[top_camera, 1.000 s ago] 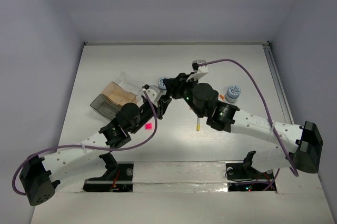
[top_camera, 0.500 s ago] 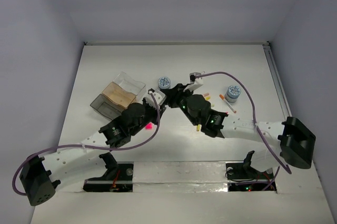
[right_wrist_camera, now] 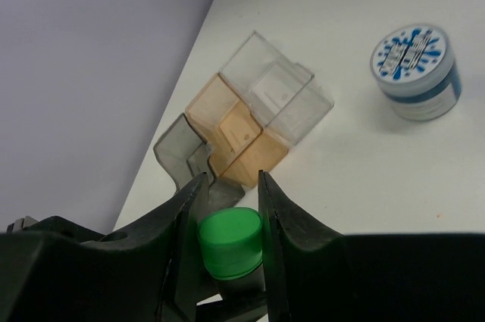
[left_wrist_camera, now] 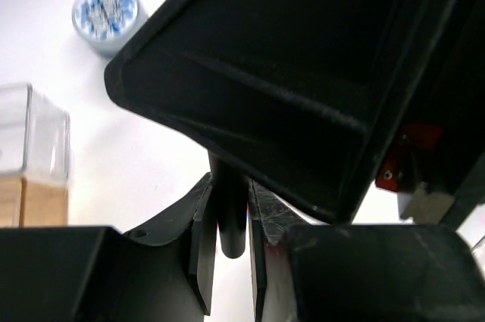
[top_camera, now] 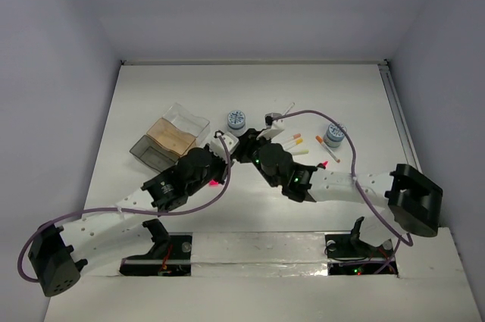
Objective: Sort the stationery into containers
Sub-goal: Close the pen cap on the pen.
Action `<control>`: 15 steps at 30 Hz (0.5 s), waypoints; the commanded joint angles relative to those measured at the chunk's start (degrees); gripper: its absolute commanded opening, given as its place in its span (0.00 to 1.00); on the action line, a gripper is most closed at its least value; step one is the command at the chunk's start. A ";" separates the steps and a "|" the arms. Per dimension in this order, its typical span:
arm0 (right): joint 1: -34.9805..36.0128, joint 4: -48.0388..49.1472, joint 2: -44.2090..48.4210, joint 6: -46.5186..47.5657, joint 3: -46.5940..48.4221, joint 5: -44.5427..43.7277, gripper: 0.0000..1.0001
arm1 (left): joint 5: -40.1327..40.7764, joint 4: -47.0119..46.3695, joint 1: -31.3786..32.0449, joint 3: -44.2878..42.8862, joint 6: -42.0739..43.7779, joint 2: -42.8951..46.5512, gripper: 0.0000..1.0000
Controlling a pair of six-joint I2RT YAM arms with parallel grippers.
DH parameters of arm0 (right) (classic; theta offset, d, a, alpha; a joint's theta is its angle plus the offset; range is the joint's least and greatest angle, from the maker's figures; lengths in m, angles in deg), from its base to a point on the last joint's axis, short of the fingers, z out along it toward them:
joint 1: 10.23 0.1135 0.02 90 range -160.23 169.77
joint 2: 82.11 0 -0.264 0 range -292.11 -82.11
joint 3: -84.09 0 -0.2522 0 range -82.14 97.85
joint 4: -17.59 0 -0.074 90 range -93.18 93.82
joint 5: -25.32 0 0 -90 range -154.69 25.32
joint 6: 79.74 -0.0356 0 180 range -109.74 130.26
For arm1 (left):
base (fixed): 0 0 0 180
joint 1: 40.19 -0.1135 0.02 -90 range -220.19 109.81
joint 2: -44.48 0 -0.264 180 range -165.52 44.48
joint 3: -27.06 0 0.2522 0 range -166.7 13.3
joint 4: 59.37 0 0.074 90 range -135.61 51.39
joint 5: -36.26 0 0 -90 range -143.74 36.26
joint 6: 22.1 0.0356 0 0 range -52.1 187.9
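Note:
A black marker with a green cap [right_wrist_camera: 229, 242] is clamped in my right gripper [right_wrist_camera: 231, 201], whose fingers press the cap's sides. My left gripper [left_wrist_camera: 229, 208] is shut on a black marker barrel [left_wrist_camera: 229, 223], right under the right gripper's dark body. In the top view the left gripper [top_camera: 229, 148] and right gripper [top_camera: 245, 145] meet tip to tip just right of the containers [top_camera: 173, 136]. The clear [right_wrist_camera: 276, 95], tan [right_wrist_camera: 235, 136] and smoky grey [right_wrist_camera: 182, 155] trays lie beyond the cap. Whether both grippers hold one and the same marker I cannot tell.
Two blue-white discs [top_camera: 237, 119] [top_camera: 334, 134] stand behind the grippers; one disc [left_wrist_camera: 108, 7] shows in the left wrist view too. White pens [top_camera: 294, 140] [top_camera: 328, 150] lie right of the grippers. A pink cube [top_camera: 220, 178] peeks out by the left arm.
The right arm has swung left and pulled in, keeping its gripper up against the left gripper. That uncovered the pens it hid. The left gripper moved lower.

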 commanded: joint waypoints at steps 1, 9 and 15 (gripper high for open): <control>7.06 -15.47 -9.17 -3.77 -6.41 20.47 0.00 | 2.54 -42.75 -0.59 -13.10 -0.63 4.41 0.00; 7.58 -15.72 -7.70 -5.27 -8.52 19.62 0.00 | 2.45 -42.30 -0.59 -13.11 -0.80 4.66 0.00; 7.06 -15.38 -5.92 -5.70 -8.53 20.83 0.00 | 0.78 -43.62 -0.59 -10.21 -3.26 5.99 0.00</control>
